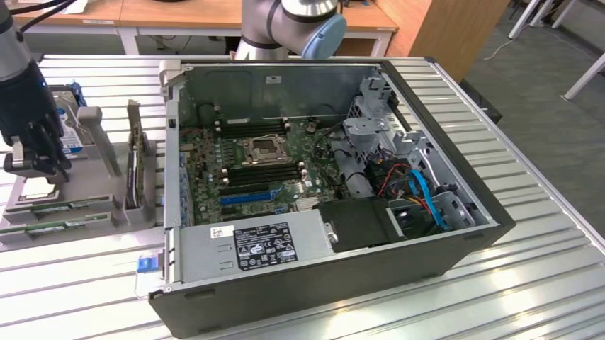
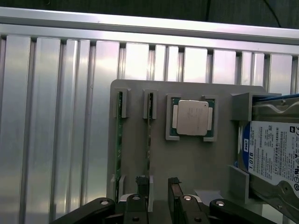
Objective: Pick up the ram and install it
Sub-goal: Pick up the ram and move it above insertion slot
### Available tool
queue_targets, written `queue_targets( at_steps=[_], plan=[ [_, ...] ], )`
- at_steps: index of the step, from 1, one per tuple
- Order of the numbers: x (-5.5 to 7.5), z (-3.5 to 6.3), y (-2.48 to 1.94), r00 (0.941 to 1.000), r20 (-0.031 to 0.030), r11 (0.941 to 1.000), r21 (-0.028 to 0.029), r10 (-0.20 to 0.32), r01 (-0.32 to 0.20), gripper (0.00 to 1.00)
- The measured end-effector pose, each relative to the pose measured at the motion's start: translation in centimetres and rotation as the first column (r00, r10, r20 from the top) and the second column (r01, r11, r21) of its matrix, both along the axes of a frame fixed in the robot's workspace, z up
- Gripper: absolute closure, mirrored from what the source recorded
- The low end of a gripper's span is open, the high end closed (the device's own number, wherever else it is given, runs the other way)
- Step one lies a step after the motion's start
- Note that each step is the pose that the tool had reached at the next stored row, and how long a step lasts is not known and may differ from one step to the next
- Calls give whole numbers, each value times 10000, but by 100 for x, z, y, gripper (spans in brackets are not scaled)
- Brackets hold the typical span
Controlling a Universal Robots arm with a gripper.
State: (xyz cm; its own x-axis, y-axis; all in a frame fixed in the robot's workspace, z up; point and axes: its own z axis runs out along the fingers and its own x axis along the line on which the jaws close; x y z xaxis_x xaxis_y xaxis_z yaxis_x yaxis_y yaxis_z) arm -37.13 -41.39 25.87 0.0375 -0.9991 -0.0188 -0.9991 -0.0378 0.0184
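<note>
From my station I see the gripper (image 2: 159,184) low over the grey parts tray (image 2: 187,163), which sits on the ribbed metal counter (image 2: 56,116) at the exterior view's left, just beside the open computer case (image 1: 331,283). The gripper is released: its two black fingers (image 2: 142,186) stand apart, with bare tray showing in the gap and nothing clamped between them.

The ram (image 2: 149,135) is in the tray, standing on its long edge with its ends in small grey slots. One finger is right at the near end of that stick. I think it sits just beside the board rather than on it, but the angle is too steep for me to be sure. A second ram stick (image 2: 119,135) stands parallel in the next pair of slots, farther from the fingers.

Beside the ram, on the side away from the second stick, the square silver processor (image 2: 191,117) lies flat in its own recess. Past it, the hard drive (image 2: 273,154) with its blue and white label leans in a holder at the tray's edge.

In the exterior view the case lies on its side with the panel off and the green motherboard (image 1: 255,163) exposed, well apart from the gripper. The arm's base (image 1: 283,28) stands behind the case.
</note>
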Motion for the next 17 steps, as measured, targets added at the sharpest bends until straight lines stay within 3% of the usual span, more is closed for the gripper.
queue_targets(
  at_steps=[13,17],
  plan=[
    [0,-59,-2,10000,1,10000,1,-1,1,69],
    [-8,-58,-33,10000,0,10000,-1,0,0,69]
  ],
)
